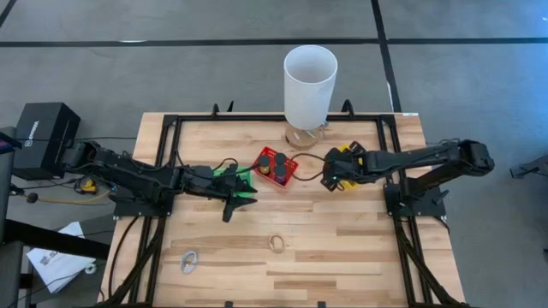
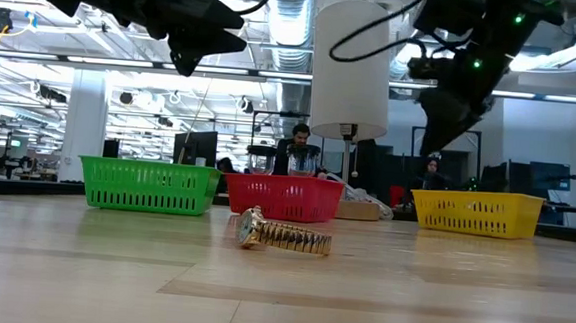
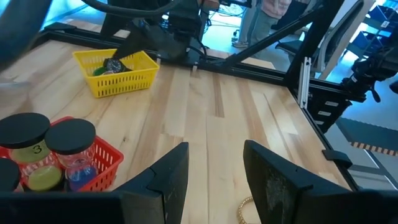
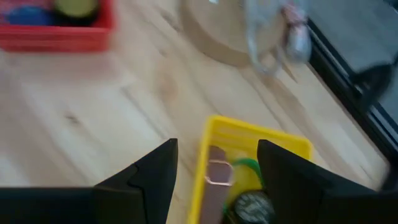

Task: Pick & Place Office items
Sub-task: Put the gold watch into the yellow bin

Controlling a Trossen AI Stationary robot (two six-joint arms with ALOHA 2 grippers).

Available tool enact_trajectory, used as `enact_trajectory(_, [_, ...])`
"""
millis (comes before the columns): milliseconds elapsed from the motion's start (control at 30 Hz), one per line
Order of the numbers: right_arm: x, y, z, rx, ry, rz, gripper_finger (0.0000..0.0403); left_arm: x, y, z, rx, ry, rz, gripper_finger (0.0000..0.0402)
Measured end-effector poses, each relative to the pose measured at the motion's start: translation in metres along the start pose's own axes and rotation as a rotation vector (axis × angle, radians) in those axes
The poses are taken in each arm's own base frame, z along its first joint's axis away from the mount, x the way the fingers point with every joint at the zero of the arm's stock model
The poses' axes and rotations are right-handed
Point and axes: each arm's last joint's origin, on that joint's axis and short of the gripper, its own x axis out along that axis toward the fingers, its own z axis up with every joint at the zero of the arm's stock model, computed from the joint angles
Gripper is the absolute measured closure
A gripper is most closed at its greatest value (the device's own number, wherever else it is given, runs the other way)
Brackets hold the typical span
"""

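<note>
Gold-coloured, a band loop (image 1: 278,243) lies on the bare bench (image 1: 342,248) near the front, well apart from both arms; a pale ring (image 1: 189,260) lies further to the left. Black-lidded jars (image 1: 274,162) are seen in the red basket (image 1: 288,179) at the middle. The left gripper (image 1: 229,210) is held above the bench beside the green basket (image 1: 246,175), its fingers open and empty. The right gripper (image 1: 328,181) hangs over the yellow basket (image 4: 211,144), fingers spread wide, nothing held.

Red basket (image 1: 289,177), tall white cylinder (image 1: 308,85)
</note>
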Motion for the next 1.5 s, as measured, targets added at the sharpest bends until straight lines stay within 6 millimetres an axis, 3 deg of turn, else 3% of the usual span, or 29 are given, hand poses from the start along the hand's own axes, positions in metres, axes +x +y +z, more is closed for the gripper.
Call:
enact_trajectory(233, [-0.009,0.019,0.008,-0.112,-0.105,0.174,0.0191,0.000,-0.001,0.000,0.001,0.000,-0.006,0.0253])
enact_trajectory(600, [-0.022,0.036,0.021,-0.263,-0.320,0.261,0.0191,0.000,-0.001,0.000,0.001,0.004,-0.007,0.0253])
enact_trajectory(1000, [-0.011,0.040,0.038,-0.262,-0.404,0.395,0.0197,-0.002,-0.020,-0.006,0.075,0.029,-0.078,0.0253])
enact_trajectory(1267, [-0.004,0.073,0.046,-0.448,-0.557,0.678,0.0216,-0.005,-0.032,-0.011,0.095,0.048,-0.129,0.0253])
enact_trajectory(1500, [0.005,0.102,0.040,-0.571,-0.647,0.712,0.0227,-0.006,-0.038,-0.013,0.131,0.052,-0.154,0.0253])
